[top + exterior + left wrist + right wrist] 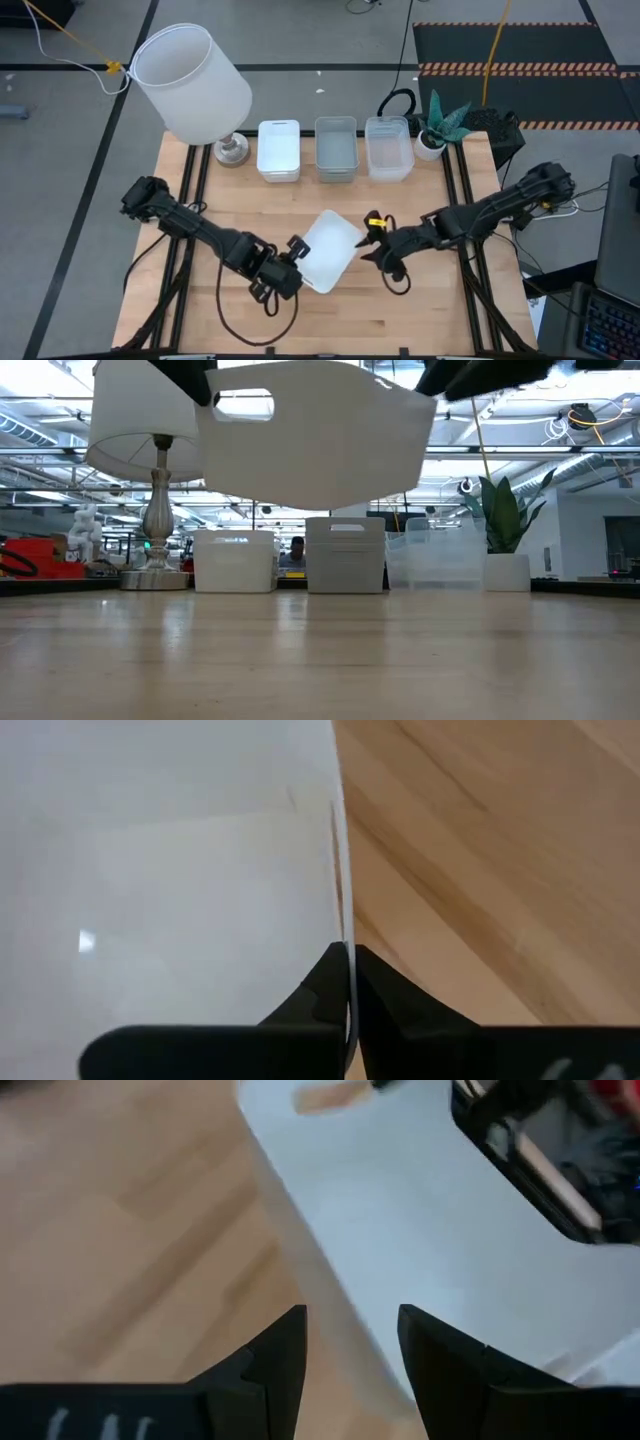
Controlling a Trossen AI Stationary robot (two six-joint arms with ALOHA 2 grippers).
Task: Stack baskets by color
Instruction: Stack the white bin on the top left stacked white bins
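Note:
A white basket (330, 250) hangs tilted above the table's near middle; in the low view this basket (320, 440) is well clear of the wood. My left gripper (297, 252) is shut on its left end. My right gripper (368, 240) is open at its right end, and in the right wrist view its fingers (290, 1350) stand on either side of the basket's wall (330, 1270). At the far edge stand a white basket (278, 150), a grey basket (336, 148) and a clear basket (388, 148), side by side on their bottoms. My left gripper (347, 955) pinches the white basket's thin wall (343, 890) between its two fingers, one finger on each face of the wall. It comes from the table's left, slanting down. The basket is lifted clear of the table and tilted. Whether my right gripper touches the basket, I cannot tell.
A lamp with a big white shade (190, 85) stands at the far left corner, and a potted plant (440, 125) at the far right. Bare wood (330, 200) lies between the held basket and the far row.

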